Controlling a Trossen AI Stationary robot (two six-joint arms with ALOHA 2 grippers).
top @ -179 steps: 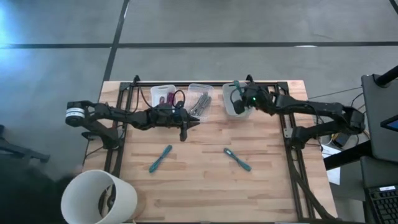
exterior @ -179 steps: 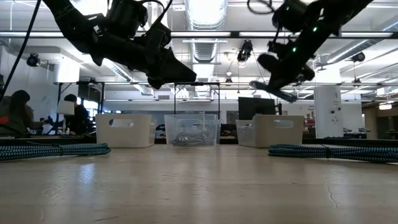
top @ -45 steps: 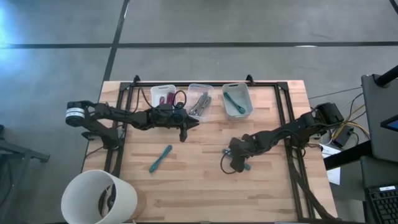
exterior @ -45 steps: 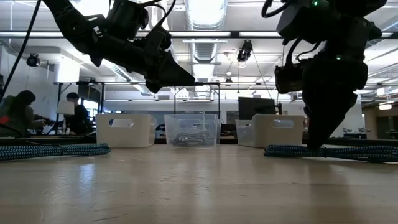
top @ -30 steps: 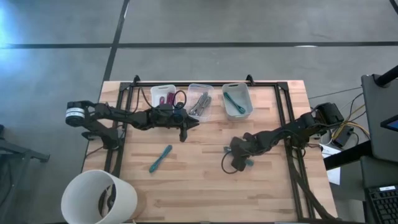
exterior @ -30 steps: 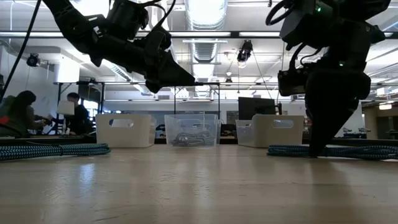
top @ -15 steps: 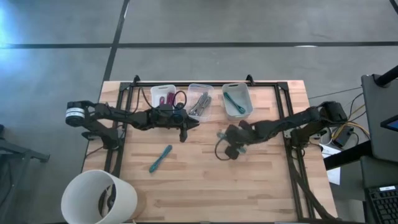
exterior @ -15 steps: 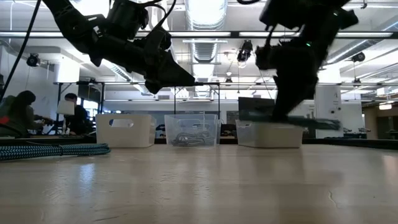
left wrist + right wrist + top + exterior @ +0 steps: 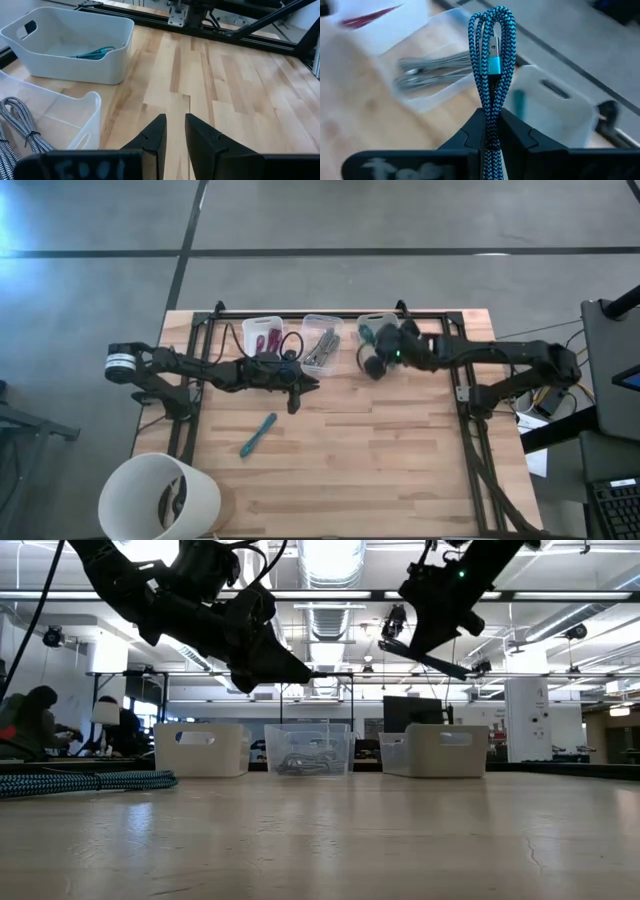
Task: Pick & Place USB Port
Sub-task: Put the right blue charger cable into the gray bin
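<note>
The right tool [image 9: 372,352] has carried the teal cable [image 9: 492,60] up to the white bin [image 9: 389,326].

Grey concrete floor [image 9: 330,220] surrounds the table, crossed by dark seam lines. Beyond the tabletop's far edge: an open room with exposed ceiling ducting [image 9: 325,615] and bright strip lights [image 9: 325,555]. White column [image 9: 520,705] at right. Two persons seated [image 9: 30,720] at left, at desks.

A coiled teal braided USB cable [image 9: 491,70] hangs pinched in the right claw [image 9: 492,131].
</note>
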